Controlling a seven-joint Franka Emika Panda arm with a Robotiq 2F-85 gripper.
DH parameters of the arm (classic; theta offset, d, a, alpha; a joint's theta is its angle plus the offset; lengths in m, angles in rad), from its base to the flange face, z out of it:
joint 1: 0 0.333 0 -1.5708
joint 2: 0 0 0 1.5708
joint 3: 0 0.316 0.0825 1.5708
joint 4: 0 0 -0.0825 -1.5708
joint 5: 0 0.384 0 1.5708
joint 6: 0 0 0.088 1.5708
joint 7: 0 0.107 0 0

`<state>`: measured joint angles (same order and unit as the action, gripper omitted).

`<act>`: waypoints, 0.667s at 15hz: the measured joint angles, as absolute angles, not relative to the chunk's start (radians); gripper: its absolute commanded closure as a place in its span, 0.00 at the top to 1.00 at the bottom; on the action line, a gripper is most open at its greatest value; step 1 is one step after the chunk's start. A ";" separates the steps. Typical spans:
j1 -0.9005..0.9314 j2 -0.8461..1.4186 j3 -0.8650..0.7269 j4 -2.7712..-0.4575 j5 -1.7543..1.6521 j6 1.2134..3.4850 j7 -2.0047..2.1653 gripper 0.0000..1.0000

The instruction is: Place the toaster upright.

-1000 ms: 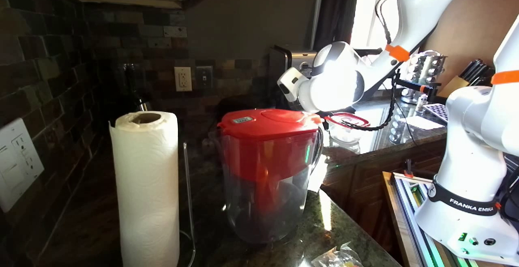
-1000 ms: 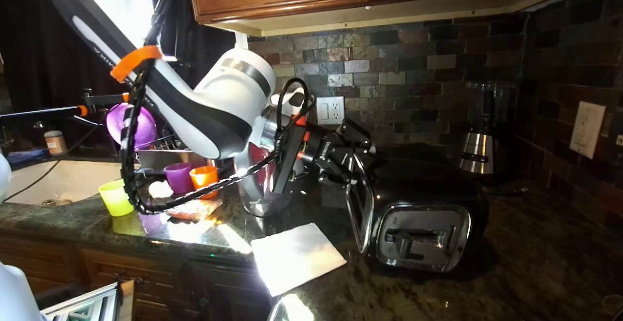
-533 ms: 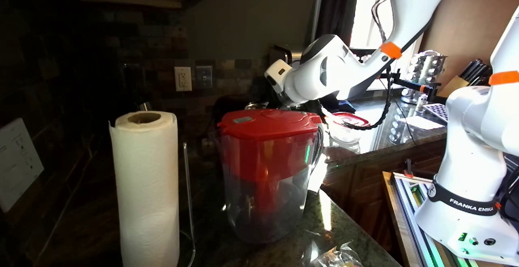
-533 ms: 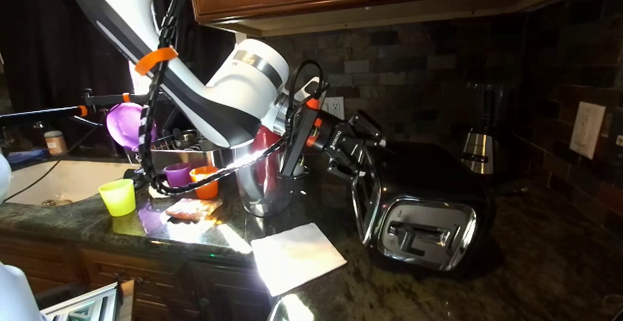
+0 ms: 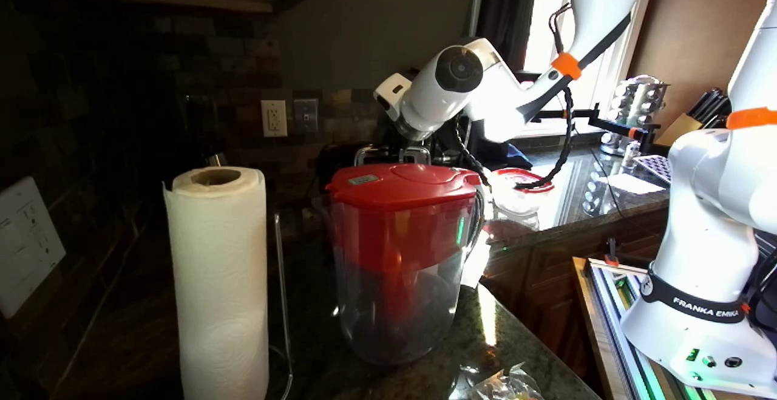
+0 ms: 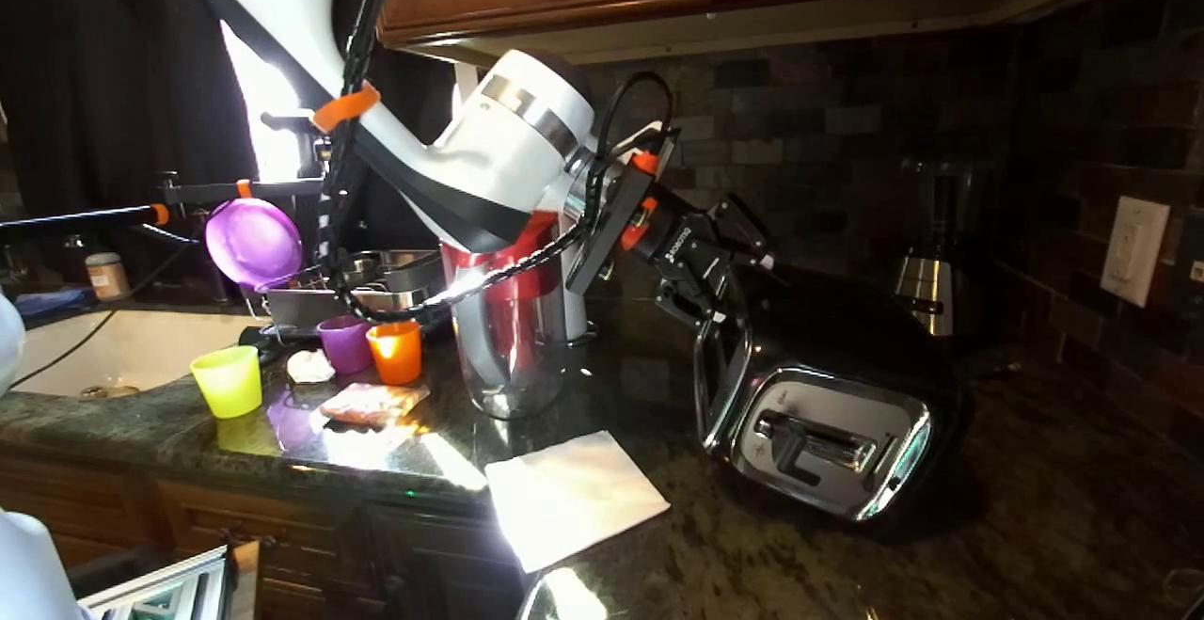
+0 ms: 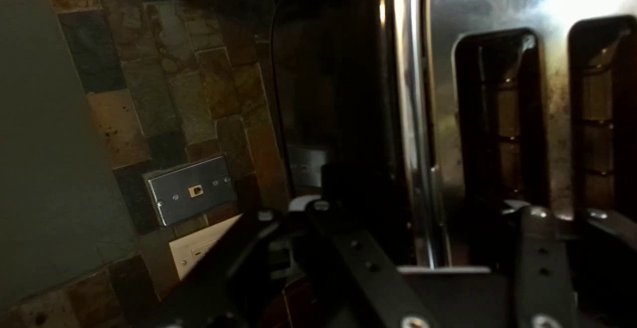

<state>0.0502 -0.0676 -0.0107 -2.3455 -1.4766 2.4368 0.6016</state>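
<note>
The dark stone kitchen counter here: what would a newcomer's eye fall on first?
Probably the big white robot arm, reaching over the counter with its black gripper at the upper edge of a tilted black-and-chrome toaster. Next, in an exterior view, a red-lidded clear plastic pitcher stands beside a tall white paper towel roll.

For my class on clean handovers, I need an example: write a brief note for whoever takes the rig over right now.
Gripper: shut on the toaster, at the edge of its slotted top.
Toaster: tilted, low edge apparently on the counter.
Done: toaster gripped.
Left: it is not yet upright; likely finish tipping it, set it flat, then release.
</note>
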 measured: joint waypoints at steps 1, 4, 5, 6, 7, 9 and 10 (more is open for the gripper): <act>0.047 -0.061 -0.011 -2.329 -1.433 2.436 0.563 0.28; 0.033 -0.047 -0.011 -2.279 -1.279 2.436 0.429 0.28; 0.028 -0.044 -0.012 -2.265 -1.222 2.435 0.383 0.28; 0.023 -0.042 -0.013 -2.250 -1.165 2.435 0.338 0.28; 0.020 -0.040 -0.014 -2.238 -1.109 2.433 0.294 0.28; 0.010 -0.036 -0.015 -2.213 -1.000 2.427 0.212 0.28; 0.007 -0.034 -0.015 -2.201 -0.952 2.420 0.177 0.28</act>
<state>0.0066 -0.0338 -0.0151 -2.2007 -0.9519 2.4196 0.1771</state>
